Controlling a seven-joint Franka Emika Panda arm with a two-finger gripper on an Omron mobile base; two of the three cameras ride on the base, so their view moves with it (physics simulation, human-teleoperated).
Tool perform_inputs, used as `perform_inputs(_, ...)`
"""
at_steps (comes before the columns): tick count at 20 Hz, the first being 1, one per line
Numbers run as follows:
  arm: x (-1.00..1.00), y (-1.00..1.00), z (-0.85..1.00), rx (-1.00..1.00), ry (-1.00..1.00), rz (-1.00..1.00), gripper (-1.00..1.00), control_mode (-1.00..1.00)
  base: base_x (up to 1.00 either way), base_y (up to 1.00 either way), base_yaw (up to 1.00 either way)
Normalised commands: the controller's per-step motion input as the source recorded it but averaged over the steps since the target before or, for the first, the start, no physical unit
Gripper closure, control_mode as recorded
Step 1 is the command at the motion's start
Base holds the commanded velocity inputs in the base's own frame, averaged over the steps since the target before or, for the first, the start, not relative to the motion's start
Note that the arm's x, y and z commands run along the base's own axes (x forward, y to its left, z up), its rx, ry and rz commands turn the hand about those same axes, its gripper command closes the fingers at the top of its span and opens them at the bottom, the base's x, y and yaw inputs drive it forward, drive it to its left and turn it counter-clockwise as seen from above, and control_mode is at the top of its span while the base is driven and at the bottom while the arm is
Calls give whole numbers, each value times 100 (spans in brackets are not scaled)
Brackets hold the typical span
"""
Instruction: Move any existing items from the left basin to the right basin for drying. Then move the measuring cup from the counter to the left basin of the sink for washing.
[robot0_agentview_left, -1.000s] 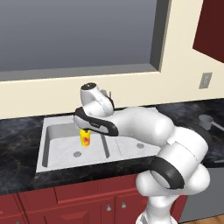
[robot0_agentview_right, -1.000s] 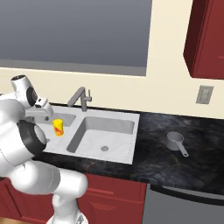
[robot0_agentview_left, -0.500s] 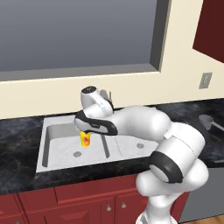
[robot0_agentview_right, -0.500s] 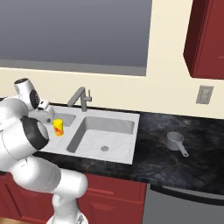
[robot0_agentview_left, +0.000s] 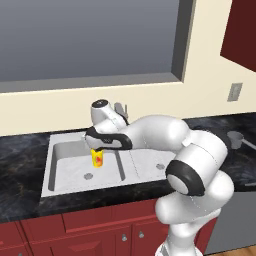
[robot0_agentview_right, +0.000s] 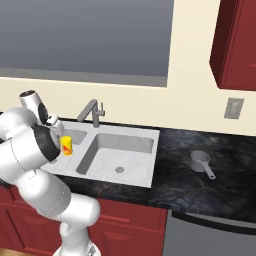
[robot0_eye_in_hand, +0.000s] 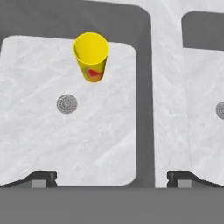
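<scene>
The left base view looks from behind the arm, a bit to its left, forward and down. The sink (robot0_agentview_left: 107, 167) sits in the middle left of the frame, the counter (robot0_agentview_left: 20, 150) runs across it, and the window fills the top. The right base view looks the same way from the other side — here the sink (robot0_agentview_right: 112, 152) is left of the middle and the counter (robot0_agentview_right: 175, 175) stretches to the right. Both share the sink, the faucet (robot0_agentview_right: 91, 111) and the yellow cup (robot0_agentview_right: 66, 145). The hand view is much nearer — it looks straight down into the left basin (robot0_eye_in_hand: 39, 131), with the cup (robot0_eye_in_hand: 91, 56) near the top.
</scene>
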Motion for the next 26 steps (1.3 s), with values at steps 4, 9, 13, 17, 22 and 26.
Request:
perform_inputs(4, 19, 18, -4, 0, 0, 0, -100, -100, 0, 0, 0)
perform_inputs(9, 14, 14, -7, -2, -1, 0, -100, -100, 0, 0, 0)
perform_inputs(13, 7, 5, -15, -4, -6, 0, -100, -100, 0, 0, 0)
perform_inputs(17, 4, 2, -16, -3, -8, 1, -100, -100, 0, 0, 0)
perform_inputs(22, 2, 0, -11, 0, -8, 2, -100, -100, 0, 0, 0)
perform_inputs(26, 1, 0, -3, 0, -5, 2, -100, -100, 0, 0, 0)
